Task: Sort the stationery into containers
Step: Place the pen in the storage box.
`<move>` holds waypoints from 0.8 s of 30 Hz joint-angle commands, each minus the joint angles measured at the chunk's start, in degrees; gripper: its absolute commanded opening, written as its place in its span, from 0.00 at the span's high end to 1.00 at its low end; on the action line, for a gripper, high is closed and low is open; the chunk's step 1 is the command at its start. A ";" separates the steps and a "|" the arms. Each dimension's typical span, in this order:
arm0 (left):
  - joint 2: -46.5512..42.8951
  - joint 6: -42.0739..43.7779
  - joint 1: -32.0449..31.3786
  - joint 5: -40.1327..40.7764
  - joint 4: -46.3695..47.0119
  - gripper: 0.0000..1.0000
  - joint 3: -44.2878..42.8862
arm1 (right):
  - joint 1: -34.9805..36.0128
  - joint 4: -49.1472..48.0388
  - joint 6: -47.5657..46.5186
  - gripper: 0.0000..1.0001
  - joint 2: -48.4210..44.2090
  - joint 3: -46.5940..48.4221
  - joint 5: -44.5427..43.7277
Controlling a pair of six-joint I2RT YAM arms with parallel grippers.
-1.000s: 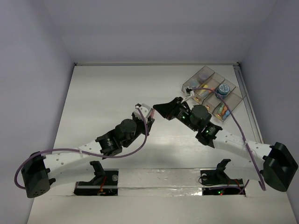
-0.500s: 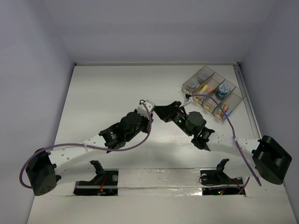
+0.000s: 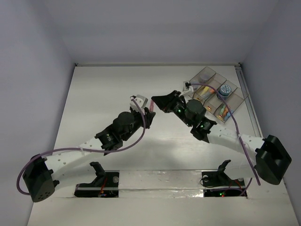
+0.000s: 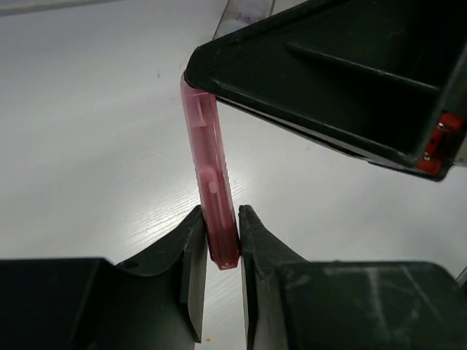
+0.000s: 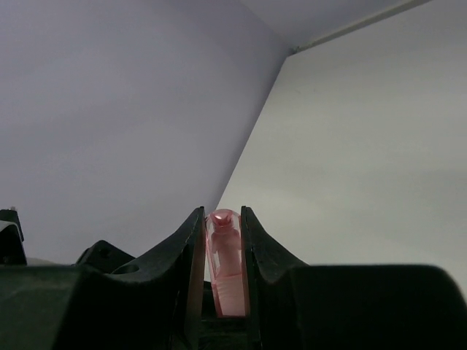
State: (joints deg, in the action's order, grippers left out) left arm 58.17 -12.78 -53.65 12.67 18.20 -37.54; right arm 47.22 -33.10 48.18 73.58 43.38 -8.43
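Pink stick (image 4: 208,157) held mid-air, left of the bins (image 3: 194,77), pinched at both ends by left claw (image 4: 219,240) and right claw (image 5: 222,227). Risk: both pulling bends it; early release drops it onto counter (image 3: 103,94).

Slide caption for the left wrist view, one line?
Left gripper pinches one end of a pink translucent stick; the right gripper grips its far end, above the white table.
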 commanded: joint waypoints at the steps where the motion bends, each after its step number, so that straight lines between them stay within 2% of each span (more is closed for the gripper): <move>1: -7.62 -1.81 -1.11 -5.37 19.86 0.90 0.61 | -2.57 15.00 -5.11 1.00 4.99 4.60 2.80; 3: -8.60 -2.25 -1.11 -5.89 19.51 0.86 1.59 | -3.97 15.43 -5.38 1.00 6.04 7.15 3.15; 4: -9.38 -2.78 -1.11 -6.25 18.73 0.73 2.20 | -5.55 15.52 -5.47 1.00 6.74 8.99 2.98; 6: -10.09 -2.87 -1.11 -7.47 17.84 0.59 2.82 | -7.22 15.79 -5.12 1.00 7.19 10.23 3.15; 7: -11.14 -2.78 -1.11 -7.57 17.84 0.48 3.26 | -9.15 15.87 -4.77 1.00 7.19 10.93 3.24; 10: -13.60 -2.61 -1.11 -7.04 17.58 0.29 5.89 | -13.19 15.70 -3.28 1.00 6.75 11.03 4.47; 12: -14.75 -2.69 -1.11 -6.87 17.40 0.24 6.77 | -15.05 15.96 -2.75 1.00 5.96 10.77 4.74; 14: -16.42 -3.30 -1.11 -6.95 16.88 0.16 7.91 | -17.58 17.88 -3.27 1.00 4.65 10.50 3.69; 16: -18.26 -4.27 -1.11 -7.04 16.61 0.12 9.67 | -19.88 19.47 -4.49 1.00 2.89 9.72 3.07; 20: -20.90 -7.00 -1.11 -9.67 18.01 0.08 14.06 | -27.69 28.59 -9.76 1.00 -3.52 7.34 -3.17; 21: -21.25 -7.61 -1.11 -10.46 18.54 0.07 15.12 | -32.93 30.10 -11.60 1.00 -4.75 6.55 -4.13; 24: -21.79 -8.93 -1.11 -14.49 21.26 0.04 18.63 | -42.70 34.84 -13.81 1.00 -9.15 3.57 -1.70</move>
State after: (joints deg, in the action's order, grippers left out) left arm 37.23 -19.29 -54.74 3.01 34.06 -21.08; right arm 12.10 -4.99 39.11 67.88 49.19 -8.47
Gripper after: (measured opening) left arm 0.953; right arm 0.266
